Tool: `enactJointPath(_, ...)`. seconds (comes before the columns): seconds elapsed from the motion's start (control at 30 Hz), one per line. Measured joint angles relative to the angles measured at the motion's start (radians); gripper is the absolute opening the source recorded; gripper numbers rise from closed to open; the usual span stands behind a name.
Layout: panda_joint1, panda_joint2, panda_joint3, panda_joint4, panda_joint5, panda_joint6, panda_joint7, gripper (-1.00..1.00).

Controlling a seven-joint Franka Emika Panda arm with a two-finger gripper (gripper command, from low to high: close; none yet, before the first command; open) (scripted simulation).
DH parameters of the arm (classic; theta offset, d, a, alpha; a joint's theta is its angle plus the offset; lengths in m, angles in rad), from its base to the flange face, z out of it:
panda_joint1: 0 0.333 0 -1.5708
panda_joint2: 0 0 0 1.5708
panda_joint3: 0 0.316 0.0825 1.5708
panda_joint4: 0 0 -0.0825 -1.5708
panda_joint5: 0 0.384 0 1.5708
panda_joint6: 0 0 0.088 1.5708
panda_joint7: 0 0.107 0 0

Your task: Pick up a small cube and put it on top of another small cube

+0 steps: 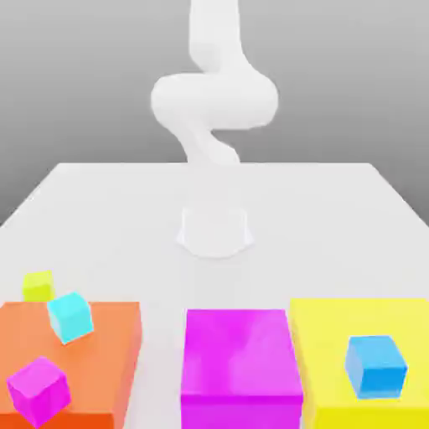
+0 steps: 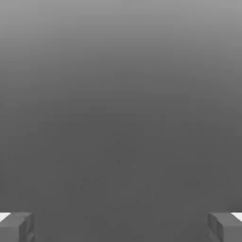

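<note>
Task not yet begun: white robot arm [image 1: 214, 100] stands raised at the back of the white desk [image 1: 126, 218]. Pincer [image 2: 121, 227] at full spread, nothing between its fingers. Tiny lime yellow-green cube [image 1: 37, 286] sits on the desk beside the orange block [image 1: 100, 343], near the small cyan cube [image 1: 69, 317]. Next, likely: reach over, descend, straddle it squarely

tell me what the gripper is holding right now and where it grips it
Nothing is held. The gripper is open, its fingertips far apart with empty space between them. The small yellow-green cube sits untouched on the table.
</note>
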Motion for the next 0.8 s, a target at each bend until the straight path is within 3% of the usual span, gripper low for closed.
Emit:
enactJointPath(0.47, -0.312, 0.361, -0.105, -0.167, -0.149, 0.199, 0.213, 0.0)
enactJointPath(0.8, -0.469, 0.612, -0.257, -0.288, -0.137, 0.349, 0.278, 0.0)
